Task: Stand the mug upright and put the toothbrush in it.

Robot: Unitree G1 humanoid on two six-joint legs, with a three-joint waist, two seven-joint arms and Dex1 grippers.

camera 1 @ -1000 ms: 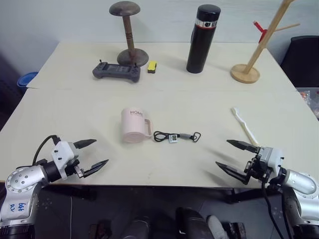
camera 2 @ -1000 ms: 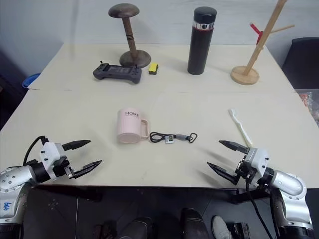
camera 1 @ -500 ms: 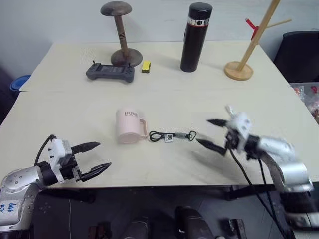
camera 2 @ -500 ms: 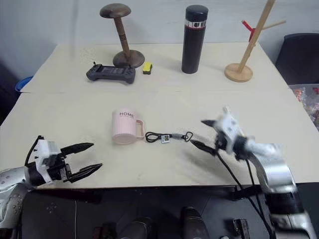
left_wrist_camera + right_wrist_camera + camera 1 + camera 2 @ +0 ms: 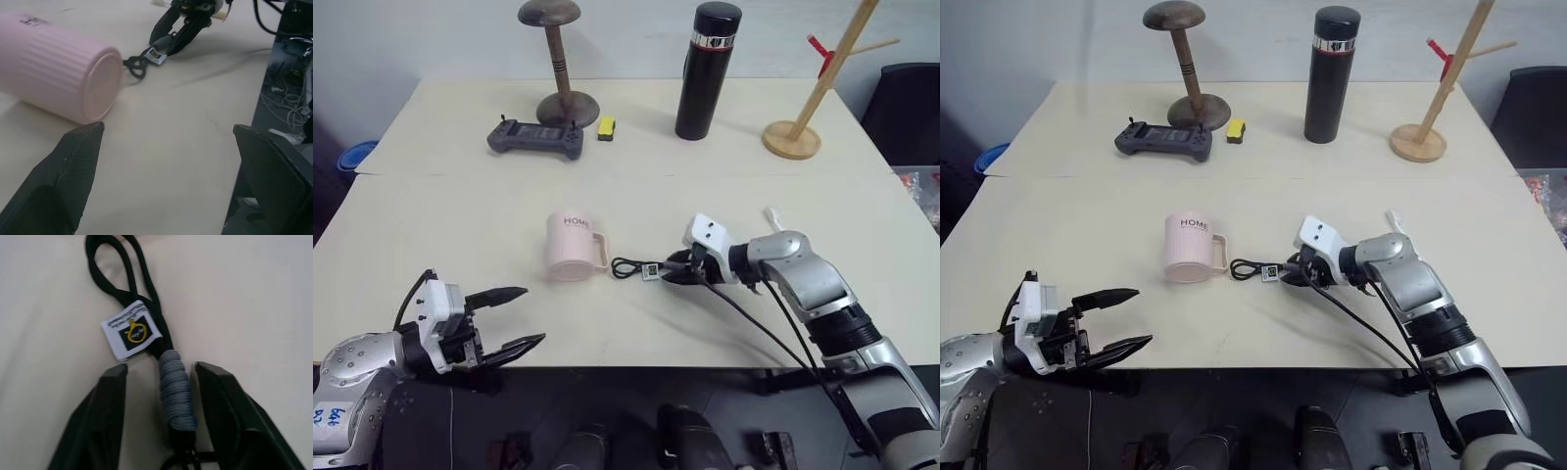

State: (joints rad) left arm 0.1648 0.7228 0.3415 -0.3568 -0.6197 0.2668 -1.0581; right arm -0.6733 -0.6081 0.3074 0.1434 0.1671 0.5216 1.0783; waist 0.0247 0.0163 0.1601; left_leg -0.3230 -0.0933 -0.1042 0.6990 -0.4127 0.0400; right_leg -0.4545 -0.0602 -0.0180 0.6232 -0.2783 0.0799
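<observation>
Pale tabletop (image 5: 460, 225) carries the mug (image 5: 574, 247) on its side at centre, a black cord (image 5: 641, 267) just beside its handle. Right gripper (image 5: 161, 387) straddles the cord's grey wrapped end, fingers narrowed around it but not yet touching — likely clearing it away. Left gripper (image 5: 514, 318) moves, wide open, near the front edge. Behind the right arm lies the toothbrush (image 5: 771, 215).

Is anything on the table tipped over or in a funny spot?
Yes. The pink mug lies on its side instead of standing. The right end effector straddles the black cord beside the mug, its fingers either side of the grey wrap, while the toothbrush lies behind that arm.
</observation>
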